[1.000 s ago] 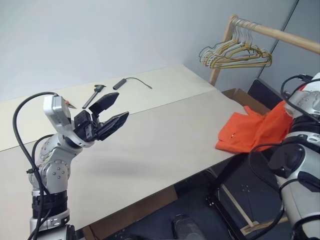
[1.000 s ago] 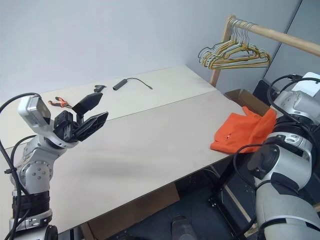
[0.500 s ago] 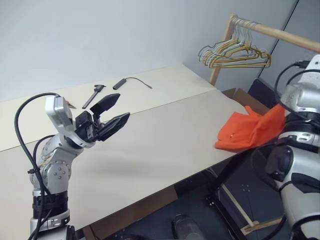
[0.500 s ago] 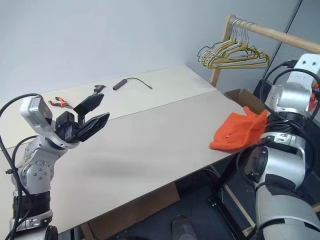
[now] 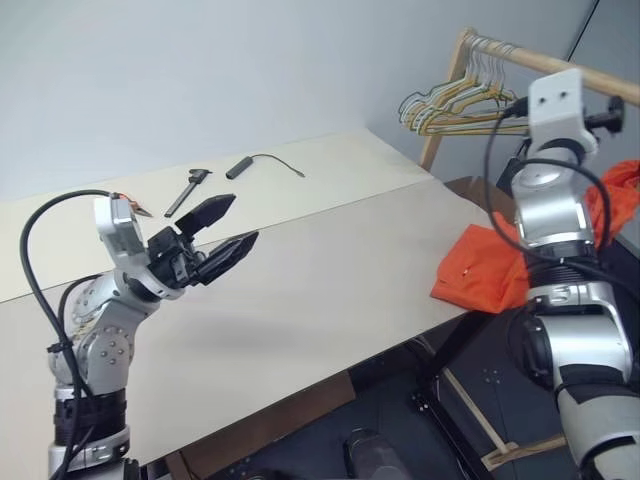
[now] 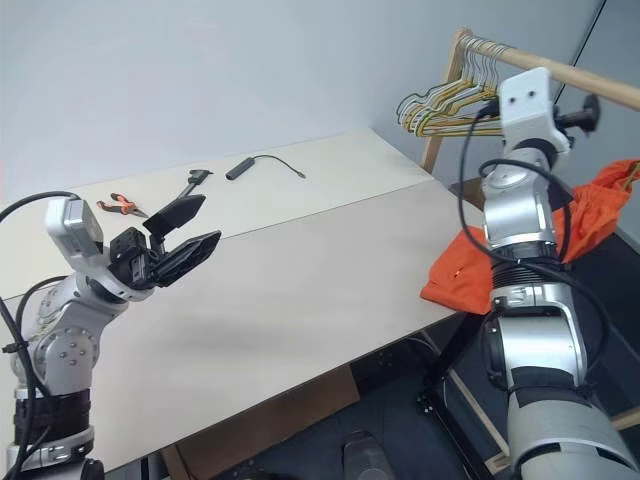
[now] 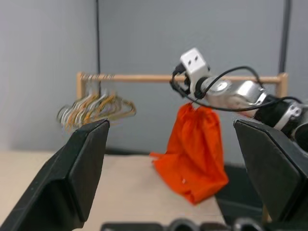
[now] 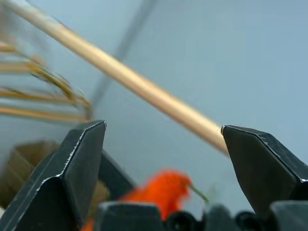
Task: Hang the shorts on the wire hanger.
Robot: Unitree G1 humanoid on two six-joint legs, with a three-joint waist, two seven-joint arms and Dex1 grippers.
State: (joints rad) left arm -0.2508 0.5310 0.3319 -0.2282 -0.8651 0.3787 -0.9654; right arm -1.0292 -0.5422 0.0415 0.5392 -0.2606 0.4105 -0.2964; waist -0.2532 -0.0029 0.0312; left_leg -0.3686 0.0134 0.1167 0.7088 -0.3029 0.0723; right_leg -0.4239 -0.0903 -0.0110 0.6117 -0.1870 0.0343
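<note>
I see the bright orange lightweight fabric shorts [image 7: 195, 151] hanging in a soft, creased bundle below the round pale wooden rail [image 5: 560, 68], their lower folds slumped on the far right corner of the matte cream table [image 5: 300, 270]. A thin olive-grey wire hook [image 8: 198, 192] pokes out of the gathered top of the cloth in the right wrist view; I take it for the wire hanger, though the rest of it is hidden in the fabric. My right gripper [image 8: 163, 159] points up toward the rail, its two black wedge-shaped fingers spread wide with nothing between them. My left gripper [image 5: 222, 232] hovers over the near left part of the table, its faceted black fingers also wide apart and empty. A bunch of yellow, green and white wire hangers [image 5: 465, 108] hangs at the rail's left end. At the table's far edge lie a dark slim tool [image 5: 187, 191], orange-handled pliers [image 6: 118, 206] and a short black cylinder with a thin cable [image 5: 262, 162].
</note>
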